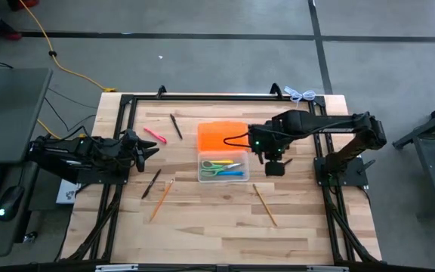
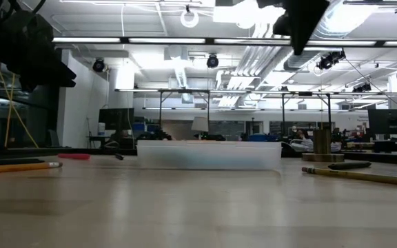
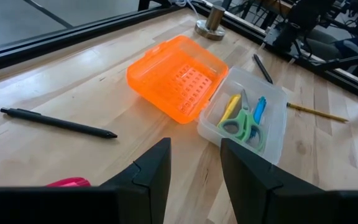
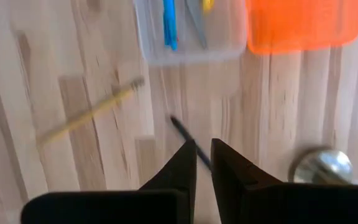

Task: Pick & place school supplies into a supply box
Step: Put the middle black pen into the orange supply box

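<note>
The supply box [image 1: 223, 168] stands mid-table, its orange lid [image 1: 221, 137] lying open on the far side. In it are green-handled scissors [image 3: 244, 124], a yellow pen and a blue pen. Loose on the table are a pink pen [image 1: 155, 135], two black pens [image 1: 176, 126] [image 1: 151, 183] and two wooden pencils [image 1: 161, 199] [image 1: 264, 205]. A further black pen [image 4: 182, 130] lies right of the box. My right gripper [image 4: 204, 163] hangs high above this pen, pointing down, shut with only a slit between its fingers and nothing in it. My left gripper [image 3: 194, 149] waits open at the left.
A silver bell-shaped metal object [image 4: 322, 168] stands right of the lid, near the black pen. A black frame [image 1: 202, 96] runs along the table's far and side edges. Bare wood stretches along the near side of the table [image 1: 217, 234].
</note>
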`<action>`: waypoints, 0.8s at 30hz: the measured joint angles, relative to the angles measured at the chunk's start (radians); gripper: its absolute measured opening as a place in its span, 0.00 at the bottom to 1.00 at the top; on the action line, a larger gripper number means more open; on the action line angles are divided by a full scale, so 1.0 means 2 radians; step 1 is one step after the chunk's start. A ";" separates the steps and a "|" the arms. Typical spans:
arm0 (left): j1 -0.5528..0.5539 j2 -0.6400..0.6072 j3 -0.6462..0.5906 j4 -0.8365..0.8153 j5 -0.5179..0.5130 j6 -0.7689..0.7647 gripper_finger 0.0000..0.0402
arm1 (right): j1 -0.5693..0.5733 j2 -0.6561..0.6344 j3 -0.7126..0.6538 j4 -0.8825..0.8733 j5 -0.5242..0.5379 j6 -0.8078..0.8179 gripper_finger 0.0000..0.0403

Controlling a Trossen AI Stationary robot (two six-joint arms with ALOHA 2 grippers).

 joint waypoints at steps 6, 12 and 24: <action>0.000 0.000 0.000 0.000 0.001 0.000 0.42 | 0.005 0.000 0.000 -0.031 -0.001 0.000 0.06; 0.000 0.000 0.000 0.000 0.001 0.000 0.42 | 0.007 0.000 -0.013 -0.029 0.008 -0.008 0.06; 0.000 0.000 0.000 0.000 0.001 0.000 0.42 | 0.007 -0.060 -0.178 0.060 0.002 0.014 0.07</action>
